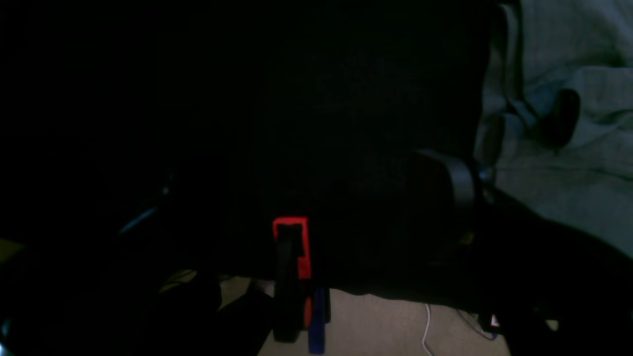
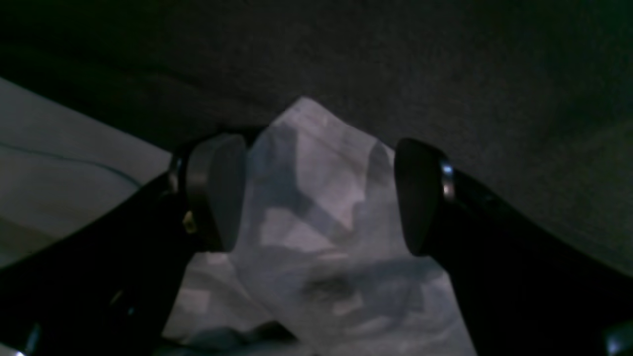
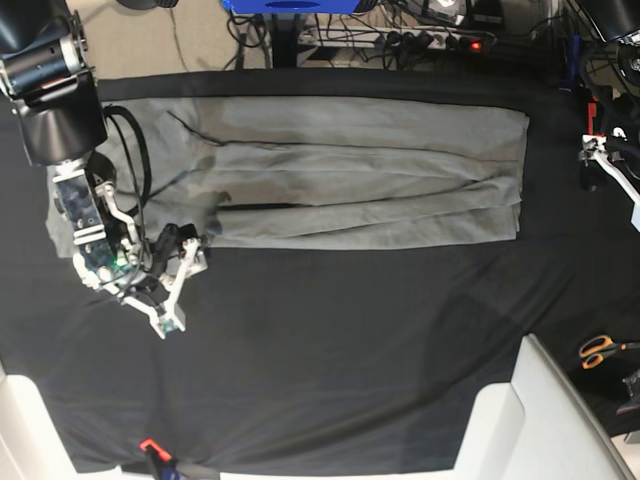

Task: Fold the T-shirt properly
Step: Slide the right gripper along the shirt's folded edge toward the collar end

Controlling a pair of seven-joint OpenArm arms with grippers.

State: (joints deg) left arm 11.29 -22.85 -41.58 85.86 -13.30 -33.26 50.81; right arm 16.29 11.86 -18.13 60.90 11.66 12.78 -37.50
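T-shirt (image 3: pixel 340 170): light-grey, soft, wrinkled; lies in a long folded band across the far half of the black table cloth (image 3: pixel 330 360). I judge it light and limp, apt to sag and drag, so I would pinch it at doubled edges or corners.
Right gripper (image 2: pixel 319 193): jaws spread, a peak of grey cloth standing between the pads, nothing clamped.
Left gripper (image 3: pixel 600 160): at the table's edge, well apart from the shirt; apparently spread, holding nothing.
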